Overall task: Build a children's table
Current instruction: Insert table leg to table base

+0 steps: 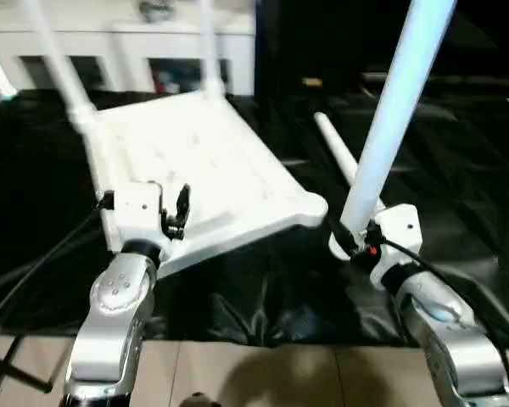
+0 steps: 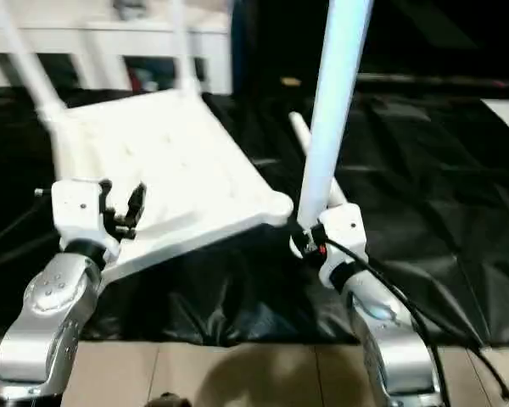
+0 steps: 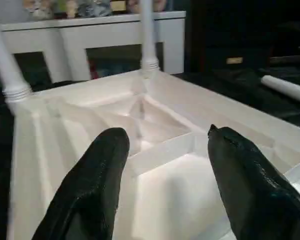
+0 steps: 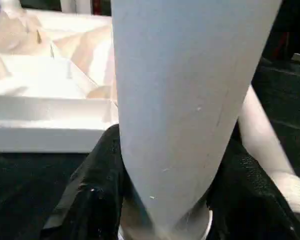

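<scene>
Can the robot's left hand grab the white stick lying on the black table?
Probably not easily. The loose leg lies beyond the tabletop, on the right gripper's side. The open left gripper hangs over the tabletop's near edge.

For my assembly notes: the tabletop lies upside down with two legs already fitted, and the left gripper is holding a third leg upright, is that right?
Not quite: it is the right gripper that holds the third leg upright, as the left eye view shows. The left gripper hangs open over the tabletop. The tabletop does lie upside down with two legs fitted.
</scene>
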Available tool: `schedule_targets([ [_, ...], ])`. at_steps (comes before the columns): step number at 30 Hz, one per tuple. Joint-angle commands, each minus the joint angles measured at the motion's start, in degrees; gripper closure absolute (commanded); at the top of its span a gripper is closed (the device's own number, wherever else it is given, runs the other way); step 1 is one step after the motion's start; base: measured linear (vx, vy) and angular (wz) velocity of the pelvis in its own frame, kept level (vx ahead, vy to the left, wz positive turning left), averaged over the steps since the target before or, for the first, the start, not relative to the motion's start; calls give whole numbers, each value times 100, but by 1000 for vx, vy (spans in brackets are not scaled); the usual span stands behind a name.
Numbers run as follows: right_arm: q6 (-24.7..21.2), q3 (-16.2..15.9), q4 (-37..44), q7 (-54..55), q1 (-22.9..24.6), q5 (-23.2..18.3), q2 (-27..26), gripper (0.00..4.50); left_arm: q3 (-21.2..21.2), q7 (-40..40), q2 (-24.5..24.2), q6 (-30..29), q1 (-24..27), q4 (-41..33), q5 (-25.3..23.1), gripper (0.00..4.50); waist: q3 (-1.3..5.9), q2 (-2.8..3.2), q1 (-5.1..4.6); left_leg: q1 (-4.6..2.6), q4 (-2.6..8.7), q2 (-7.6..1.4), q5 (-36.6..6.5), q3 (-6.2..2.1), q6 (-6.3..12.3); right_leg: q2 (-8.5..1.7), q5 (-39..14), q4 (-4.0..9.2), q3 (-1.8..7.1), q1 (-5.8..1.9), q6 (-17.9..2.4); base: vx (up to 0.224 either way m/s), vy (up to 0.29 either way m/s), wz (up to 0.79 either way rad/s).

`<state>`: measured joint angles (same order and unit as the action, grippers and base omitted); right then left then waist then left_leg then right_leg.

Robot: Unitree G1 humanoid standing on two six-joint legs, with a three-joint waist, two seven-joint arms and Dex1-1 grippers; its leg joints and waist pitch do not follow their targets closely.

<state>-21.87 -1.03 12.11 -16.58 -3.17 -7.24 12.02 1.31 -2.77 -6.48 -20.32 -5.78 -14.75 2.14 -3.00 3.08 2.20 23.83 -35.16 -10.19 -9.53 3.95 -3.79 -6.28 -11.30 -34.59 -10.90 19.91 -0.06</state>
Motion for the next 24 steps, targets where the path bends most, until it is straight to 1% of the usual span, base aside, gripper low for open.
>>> schedule_targets([
  [1,-22,191,23,59,-49,-101,11,262,-39,42,17,14,-47,10,-52,159,269,-41,-47,-118,484,-257,-2518,37,-129,-337,-1881,491,441,-176,-726,0,0,0],
  [2,-19,195,32,48,-50,-99,20,262,-42,48,26,14,-58,21,-54,159,267,-71,-44,-127,518,-250,-2624,76,-221,-317,-2016,501,484,-161,-604,0,0,0],
  [3,-24,192,38,39,-47,-93,34,262,-52,51,33,14,-68,35,-58,159,257,-76,-60,-131,544,-234,-2705,112,-258,-306,-2212,515,517,-164,-496,0,0,0],
  [4,-18,185,44,38,-44,-71,52,262,-68,43,45,22,-83,66,-54,159,254,-82,-82,-143,557,-225,-2800,130,-266,-300,-2434,524,547,-141,-412,0,0,0],
  [5,-5,186,50,30,-36,-60,74,262,-98,30,55,16,-97,95,-57,159,258,1,-77,-164,557,-220,-2871,126,-288,-304,-2524,525,557,-132,-385,0,0,0],
  [6,13,194,52,19,-21,-69,85,262,-135,5,47,-13,-102,114,-68,159,265,-23,-96,-193,543,-216,-2915,144,-295,-304,-2531,574,594,-104,-349,0,0,0],
  [7,13,194,52,19,-21,-69,85,262,-135,5,47,-13,-102,114,-68,159,272,-40,-98,-190,549,-212,-2886,149,-280,-294,-2476,557,601,-109,-358,0,0,0],
  [8,78,115,56,-6,24,27,147,262,-135,-28,39,-32,-93,109,-45,159,263,-49,-98,-200,560,-207,-2940,171,-251,-286,-2592,566,609,-105,-325,0,0,0],
  [9,135,41,59,-22,67,117,183,262,-110,-54,35,-28,-79,101,-20,159,247,-75,-104,-277,551,-192,-3231,192,-259,-290,-3124,605,605,-95,-201,0,0,0],
  [10,143,15,66,-20,88,141,176,262,-80,-62,38,-24,-68,105,3,159,241,-96,-122,-349,527,-174,-3431,209,-260,-282,-3589,663,605,-72,-86,0,0,0],
  [11,143,7,68,-15,101,145,161,262,-61,-65,40,-18,-58,111,14,159,236,-98,-133,-381,518,-161,-3520,215,-245,-272,-3802,689,592,-69,-39,0,0,0],
  [12,116,-7,99,2,100,152,142,262,-20,-52,62,-6,-61,139,41,159,194,-193,-89,-2,609,-32,-3565,67,-70,-397,-4219,653,356,-378,116,0,0,0],
  [13,97,-15,120,13,98,157,131,262,7,-41,78,2,-66,159,59,159,218,-31,-102,7,612,-12,-3670,62,-48,-379,-4346,638,338,-435,143,1,-5,26],
  [14,66,-22,161,18,79,154,121,262,31,-17,107,7,-86,187,74,159,195,-78,-184,101,539,67,-3769,25,91,-458,-4719,623,261,-522,111,27,-3,55],
  [15,66,-20,161,19,75,153,121,262,29,-15,110,7,-89,191,73,159,198,-78,-226,44,348,115,-3555,74,141,-566,-5104,774,207,-535,8,27,-3,55],
  [16,66,-13,160,22,61,149,121,262,23,-9,118,6,-100,201,69,159,174,-97,-304,13,151,107,-3301,86,195,-688,-5420,920,87,-545,-52,27,0,56],
  [17,32,56,139,51,42,71,72,262,6,3,126,9,-109,217,62,159,165,-46,-359,-213,110,25,-3334,105,108,-604,-5391,961,90,-418,-95,-5,10,33],
  [18,-40,194,84,104,5,-53,23,262,-36,16,137,-9,-112,230,50,159,117,6,-508,-490,249,-139,-3919,42,-139,-270,-4585,839,91,-212,-209,-5,10,33],
  [19,-22,195,62,96,0,-32,63,262,-73,-8,120,-24,-104,207,38,159,115,51,-504,-527,365,-204,-4369,2,-238,-140,-4106,718,111,-231,-234,0,0,0],
  [20,0,181,50,83,0,0,100,262,-97,-27,107,-34,-99,189,31,159,132,59,-511,-580,609,-329,-5055,-93,-295,-26,-3165,462,229,-309,-314,83,42,-5],
  [21,40,160,20,71,23,50,121,262,-84,-43,92,-34,-61,149,48,159,115,38,-529,-606,715,-340,-5263,-126,-322,0,-2686,383,350,-330,-387,83,42,-5],
  [22,49,156,-13,85,37,69,103,262,-40,-47,84,-10,-26,143,67,159,136,-16,-554,-659,650,-270,-5045,-73,-292,-55,-2660,477,464,-288,-511,79,24,-7],
  [23,50,154,-27,92,40,75,92,262,-19,-50,81,3,-13,148,71,159,160,-25,-559,-622,602,-215,-4775,-23,-258,-103,-2767,539,511,-322,-573,103,5,-7],
  [24,34,141,-25,100,29,88,89,262,-2,-46,78,9,-14,169,68,159,215,-79,-544,-426,512,-113,-3947,128,-94,-220,-3010,661,639,-499,-673,103,5,-7],
])
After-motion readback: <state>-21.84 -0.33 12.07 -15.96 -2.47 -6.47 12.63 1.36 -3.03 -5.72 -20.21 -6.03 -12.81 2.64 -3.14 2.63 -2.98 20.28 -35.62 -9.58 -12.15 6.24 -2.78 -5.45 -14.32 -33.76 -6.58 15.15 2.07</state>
